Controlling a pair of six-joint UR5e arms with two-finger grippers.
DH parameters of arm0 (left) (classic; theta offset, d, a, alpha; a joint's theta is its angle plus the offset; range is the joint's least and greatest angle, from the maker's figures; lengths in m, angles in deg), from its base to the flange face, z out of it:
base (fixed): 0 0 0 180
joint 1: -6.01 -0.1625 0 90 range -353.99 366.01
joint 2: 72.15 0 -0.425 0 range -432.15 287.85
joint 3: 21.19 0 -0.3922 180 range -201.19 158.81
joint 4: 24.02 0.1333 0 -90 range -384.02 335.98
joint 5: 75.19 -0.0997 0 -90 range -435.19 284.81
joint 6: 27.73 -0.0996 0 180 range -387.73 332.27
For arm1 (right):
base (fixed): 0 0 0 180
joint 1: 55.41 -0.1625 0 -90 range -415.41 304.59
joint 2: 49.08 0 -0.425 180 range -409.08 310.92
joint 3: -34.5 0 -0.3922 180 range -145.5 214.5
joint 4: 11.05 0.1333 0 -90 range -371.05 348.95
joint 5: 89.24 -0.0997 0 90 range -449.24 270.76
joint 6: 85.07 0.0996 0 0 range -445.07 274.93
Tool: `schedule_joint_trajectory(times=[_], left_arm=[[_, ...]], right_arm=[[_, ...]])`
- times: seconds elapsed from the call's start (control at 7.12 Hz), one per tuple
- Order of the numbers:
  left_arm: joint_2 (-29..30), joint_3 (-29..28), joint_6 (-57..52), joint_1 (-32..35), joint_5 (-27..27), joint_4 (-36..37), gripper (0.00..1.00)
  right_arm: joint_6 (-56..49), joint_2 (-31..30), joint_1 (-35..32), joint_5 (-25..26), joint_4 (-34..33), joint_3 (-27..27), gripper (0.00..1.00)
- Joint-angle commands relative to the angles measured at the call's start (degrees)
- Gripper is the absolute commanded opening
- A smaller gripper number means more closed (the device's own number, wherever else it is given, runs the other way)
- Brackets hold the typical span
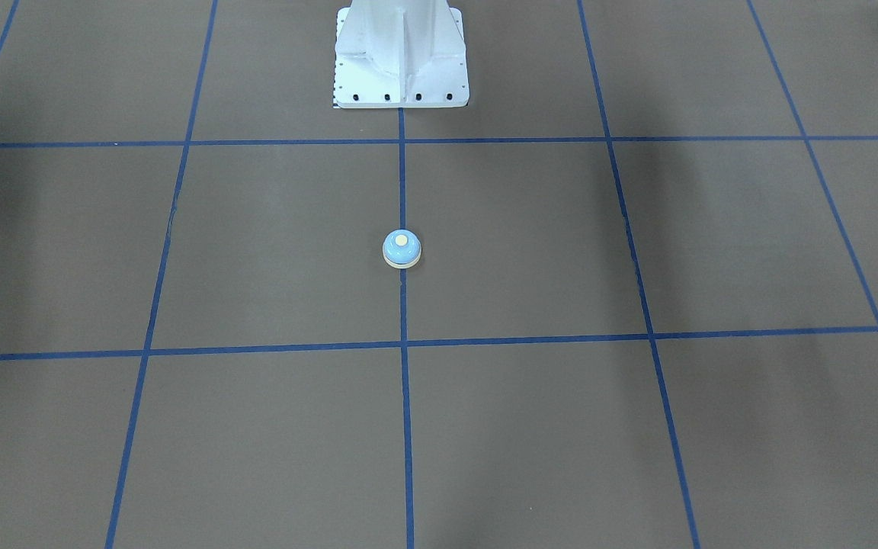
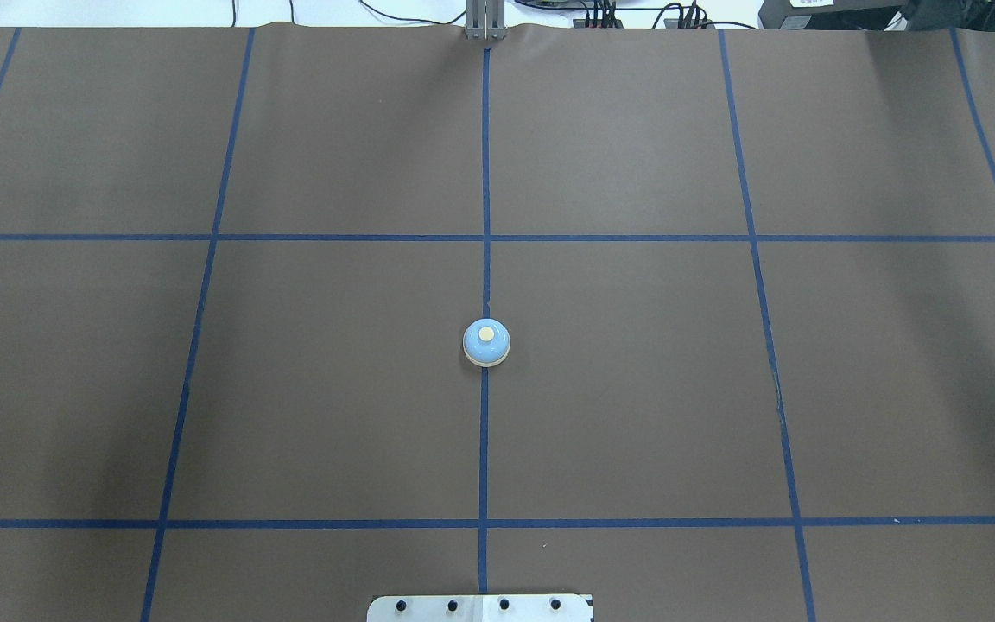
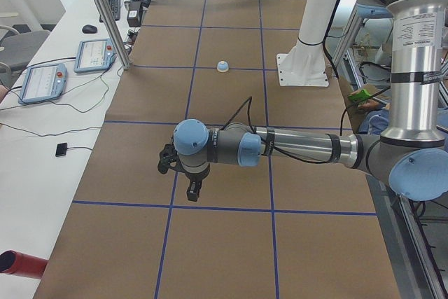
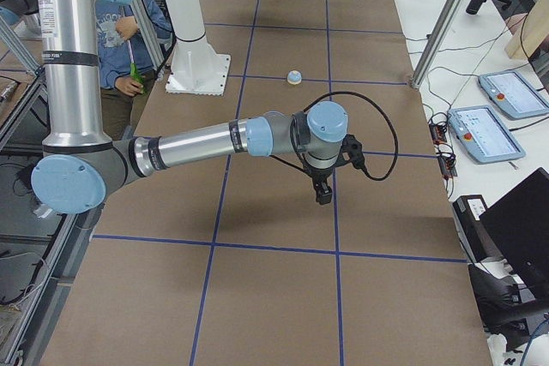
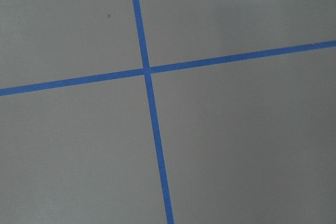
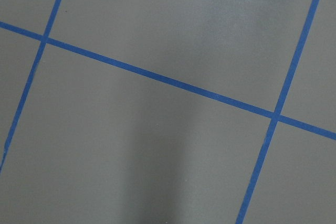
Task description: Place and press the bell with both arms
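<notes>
The bell (image 2: pixel 486 343) is small and light blue, with a cream base and a cream button. It stands upright on the centre blue line of the brown table, alone; it also shows in the front view (image 1: pixel 402 248) and in the left (image 3: pixel 222 66) and right (image 4: pixel 294 77) side views. My left gripper (image 3: pixel 192 190) hangs over the table, far from the bell towards the left end. My right gripper (image 4: pixel 323 195) hangs over the table towards the right end. I cannot tell whether either is open or shut. Both wrist views show only brown mat and blue tape.
The white bolted pedestal (image 1: pixel 401 61) stands at the robot's edge of the table. Teach pendants (image 3: pixel 42 82) and cables lie on the white side bench, with metal posts (image 3: pixel 105 12) at the table's edge. A person (image 4: pixel 129 32) stands behind the pedestal.
</notes>
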Motion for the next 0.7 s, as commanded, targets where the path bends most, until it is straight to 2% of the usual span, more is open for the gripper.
schedule_joint_trajectory(times=[0.0, 0.56], left_arm=[[0.0, 0.13, 0.0, 0.0, 0.37, 0.05, 1.0], [-0.08, 0.31, -0.09, 0.0, 0.64, 0.05, 1.0]], right_arm=[[-0.42, 0.03, 0.16, 0.19, 0.01, 0.07, 1.0], [-0.33, 0.37, 0.6, 0.19, 0.01, 0.6, 1.0]])
